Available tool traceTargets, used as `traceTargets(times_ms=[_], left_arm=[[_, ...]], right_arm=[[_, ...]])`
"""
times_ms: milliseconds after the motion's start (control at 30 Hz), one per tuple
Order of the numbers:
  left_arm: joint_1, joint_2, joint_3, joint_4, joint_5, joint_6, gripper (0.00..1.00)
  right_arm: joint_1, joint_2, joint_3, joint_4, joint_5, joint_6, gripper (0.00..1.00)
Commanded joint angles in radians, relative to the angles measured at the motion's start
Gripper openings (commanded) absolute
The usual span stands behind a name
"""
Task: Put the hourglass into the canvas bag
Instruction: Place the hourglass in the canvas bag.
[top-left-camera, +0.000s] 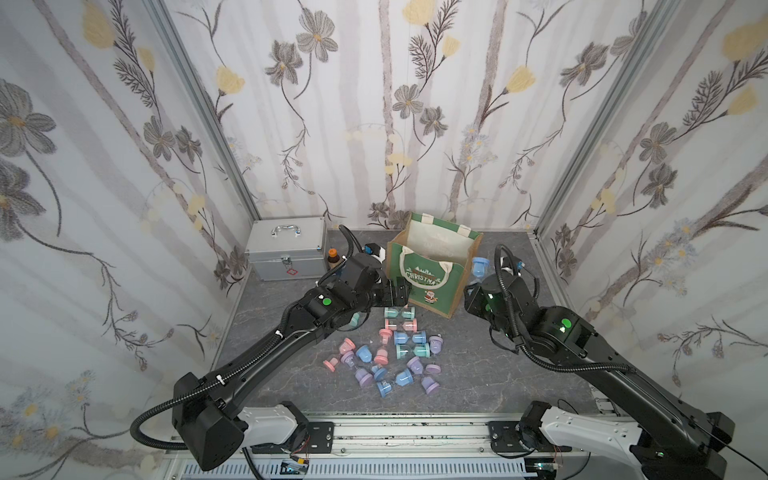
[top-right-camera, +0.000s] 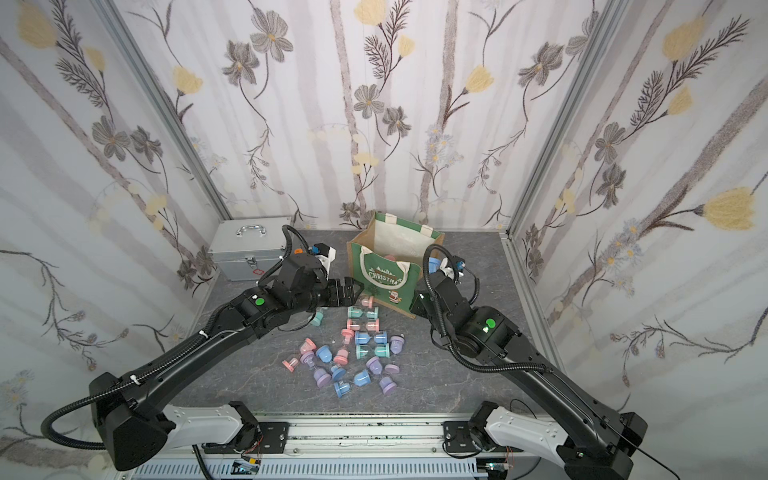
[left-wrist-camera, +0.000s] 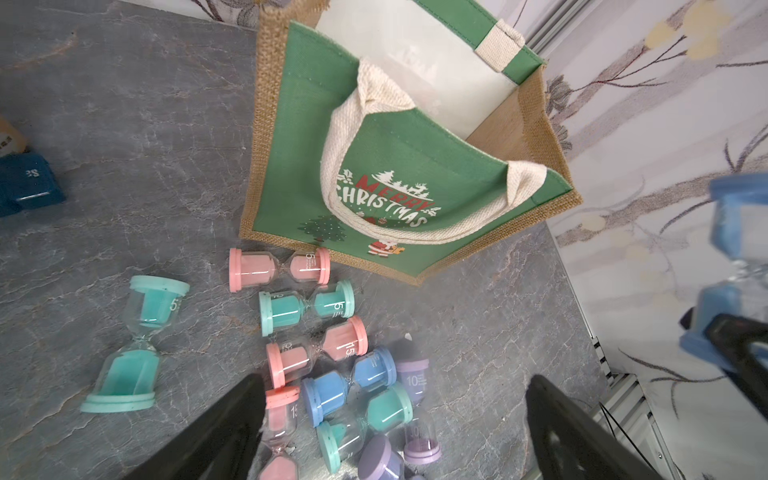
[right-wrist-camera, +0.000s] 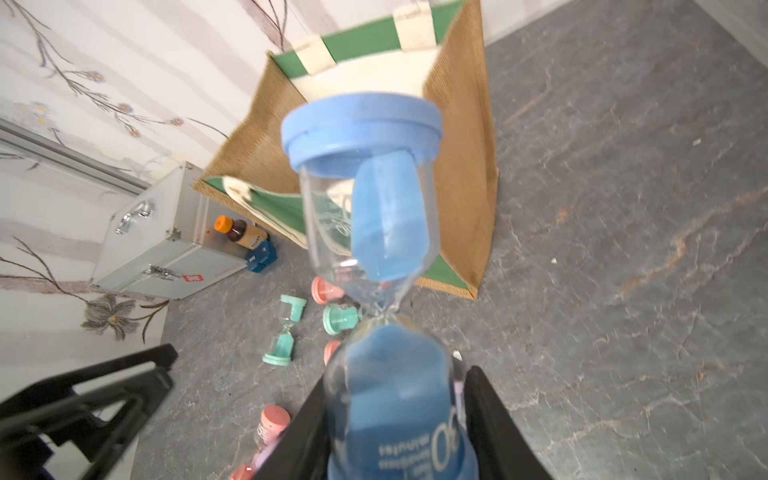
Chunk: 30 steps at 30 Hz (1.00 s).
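The desk (top-left-camera: 478, 374) carries the canvas bag (top-left-camera: 432, 286), open-mouthed with just a pink shape (top-right-camera: 389, 258) glimpsed inside, and a scatter of loose hourglasses (top-left-camera: 395, 353) in front, so plenty is left! The right pincer (right-wrist-camera: 395, 395) is clamped on the blue hourglass (right-wrist-camera: 374, 232), aloft beside the bag's jute side and not yet over its mouth, while the left pincer (left-wrist-camera: 392, 382) gapes empty above the scatter.

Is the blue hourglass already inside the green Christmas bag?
No, the right gripper holds the blue hourglass outside the canvas bag, beside its tan jute side.
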Motion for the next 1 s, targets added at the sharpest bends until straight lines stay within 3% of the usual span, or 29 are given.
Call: traceTargets(times_ms=[0, 167, 467, 967], left_arm=[[-0.001, 0.012, 0.034, 0.034, -0.039, 0.008, 1.00], [0.001, 0.029, 0.066, 0.049, -0.074, 0.017, 1.00], [0.011, 0.096, 0.105, 0.063, -0.107, 0.027, 1.00], [0.046, 0.170, 0.111, 0.084, -0.145, 0.022, 1.00]], right_arm=[[-0.030, 0.077, 0.111, 0.057, 0.033, -0.148, 0.15], [-0.132, 0.212, 0.236, 0.160, -0.101, -0.242, 0.15], [-0.212, 0.476, 0.443, 0.178, -0.215, -0.319, 0.15], [-0.282, 0.720, 0.543, 0.178, -0.386, -0.346, 0.16]])
